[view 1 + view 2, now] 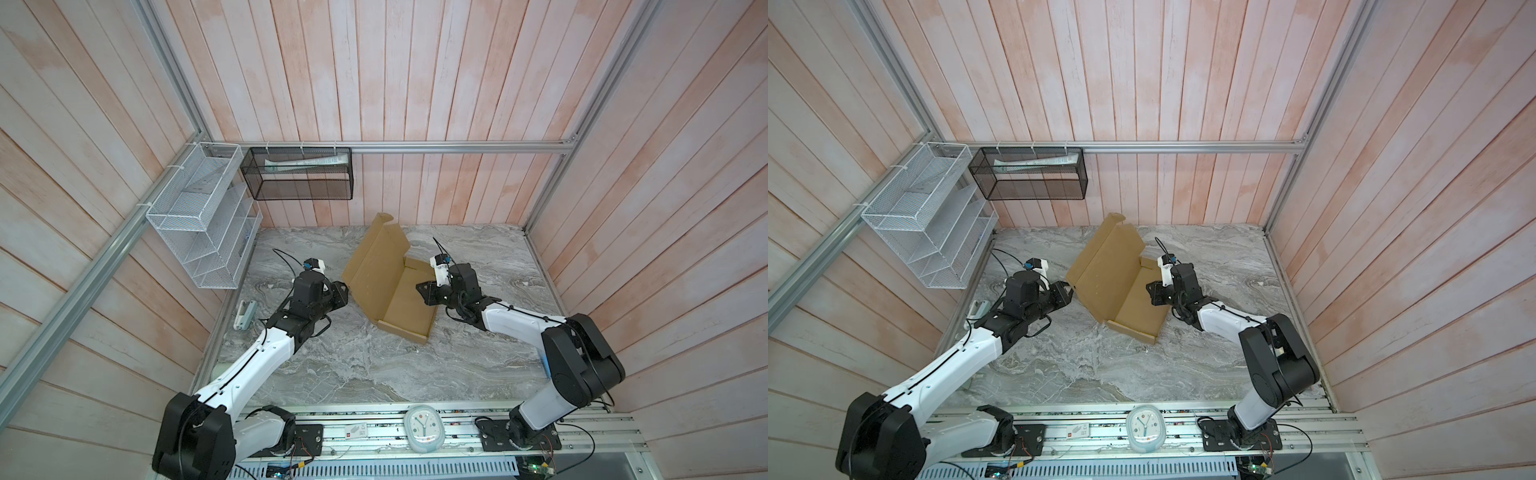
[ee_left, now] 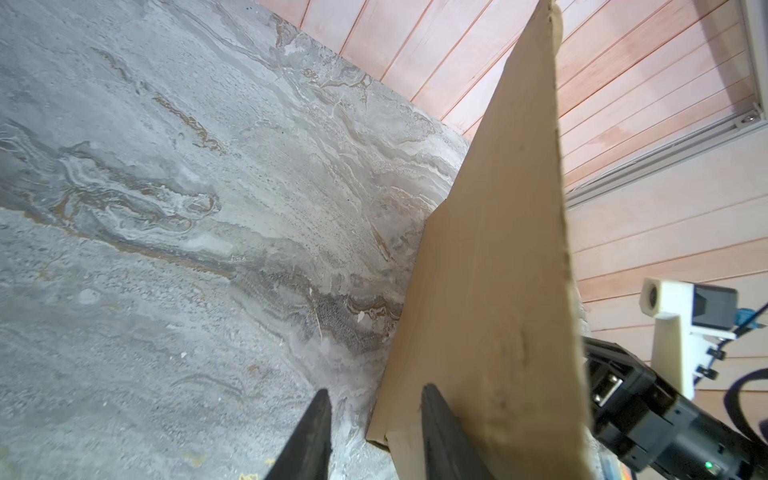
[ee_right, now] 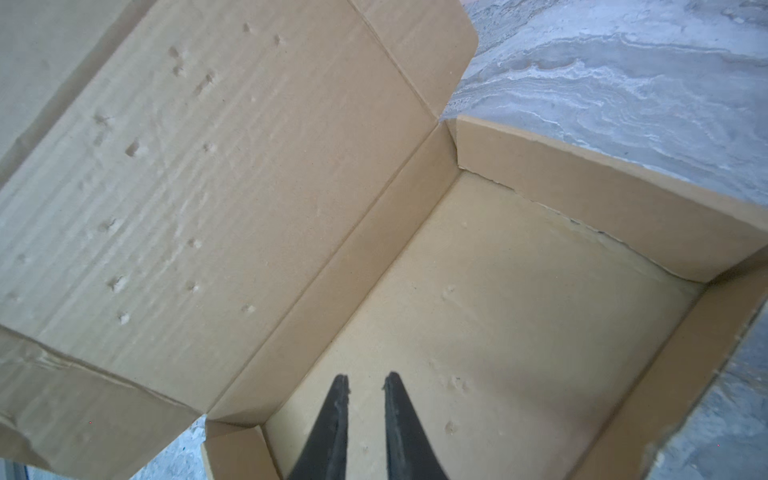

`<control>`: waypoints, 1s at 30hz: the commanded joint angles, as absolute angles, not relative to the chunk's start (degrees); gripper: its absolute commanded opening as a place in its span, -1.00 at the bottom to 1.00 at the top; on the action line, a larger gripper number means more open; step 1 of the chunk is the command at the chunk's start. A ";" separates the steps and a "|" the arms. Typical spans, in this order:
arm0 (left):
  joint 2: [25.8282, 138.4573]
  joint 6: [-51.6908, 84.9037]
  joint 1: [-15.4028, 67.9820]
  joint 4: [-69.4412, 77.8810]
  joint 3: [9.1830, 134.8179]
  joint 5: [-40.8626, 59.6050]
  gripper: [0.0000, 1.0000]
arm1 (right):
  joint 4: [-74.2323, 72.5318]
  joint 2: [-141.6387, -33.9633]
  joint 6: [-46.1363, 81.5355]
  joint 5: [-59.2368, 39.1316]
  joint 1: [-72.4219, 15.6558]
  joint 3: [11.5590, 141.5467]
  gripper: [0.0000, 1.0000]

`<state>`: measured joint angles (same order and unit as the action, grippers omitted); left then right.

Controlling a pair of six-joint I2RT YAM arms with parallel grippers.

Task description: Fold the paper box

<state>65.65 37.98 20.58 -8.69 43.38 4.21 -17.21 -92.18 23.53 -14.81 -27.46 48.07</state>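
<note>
**Position.** The paper box [image 1: 409, 309] rests on the marble table [image 1: 374, 374] between the two claws. Its tray walls stand folded. The lid [image 1: 374, 257] is raised and leans away from the right claw [image 1: 422, 291], toward the left claw [image 1: 341, 291].

**Claw state.** The left claw sits just beside the lid's outer face, near a lower corner. Its jaws are apart and clamp nothing. In the left wrist view one finger [image 2: 432, 432] overlaps the cardboard, but contact cannot be confirmed. The right claw hovers over the tray floor [image 3: 498, 311], with its jaws only narrowly parted and empty.

**Handling.** The box is judged light. It should be stiff across each panel and should hinge freely only along the scored creases. Small dents on the lid's inner face suggest that the board marks easily, so pressure should be spread. An empty tray is likely to slide on the smooth marble when pushed from one side. The best purchase is a flat push on the lid's outer face or a pinch on its free edge, with the tray floor pinned beneath the right claw.

**Obstructions.** The right claw itself lies in the lid's closing path and would need to clear the tray. Three other items are well apart from the box:
- a small white item [image 1: 245, 313] behind the left claw
- a white wire rack [image 1: 199, 216] on the wall
- a black mesh basket [image 1: 299, 174] on the wall
</note>
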 commanded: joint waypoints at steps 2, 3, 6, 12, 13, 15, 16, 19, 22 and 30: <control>61.23 39.65 21.13 -13.28 41.31 3.19 -0.21 | -19.15 -91.93 24.35 -14.57 -27.02 47.07 -0.63; 60.19 40.04 21.41 -14.13 41.10 3.04 -0.21 | -19.33 -92.03 24.48 -14.59 -27.07 47.02 -0.63; 57.60 41.16 22.94 -15.62 40.70 2.01 -0.20 | -19.94 -92.20 24.61 -14.94 -27.05 46.83 -0.63; 55.45 43.51 27.14 -14.87 40.13 -0.12 -0.20 | -20.39 -92.70 24.88 -15.81 -26.98 46.85 -0.63; 55.47 43.95 27.80 -14.72 40.10 -0.44 -0.20 | -20.39 -92.64 24.87 -15.83 -26.98 46.85 -0.62; 55.74 44.70 28.81 -14.17 40.00 -0.53 -0.20 | -20.48 -92.55 24.93 -15.91 -26.94 46.77 -0.63; 55.92 45.03 29.49 -13.91 39.86 -0.76 -0.20 | -20.48 -92.42 24.87 -15.91 -26.98 46.76 -0.63; 56.88 45.26 30.70 -13.62 39.82 -1.48 -0.20 | -20.52 -92.29 24.79 -15.91 -26.98 46.76 -0.63; 58.11 45.24 31.35 -13.29 40.04 -1.91 -0.20 | -20.63 -92.20 24.79 -16.17 -26.98 46.67 -0.62; 62.19 44.67 31.99 -10.69 41.15 -3.17 -0.20 | -20.83 -91.94 24.96 -16.52 -26.94 46.29 -0.62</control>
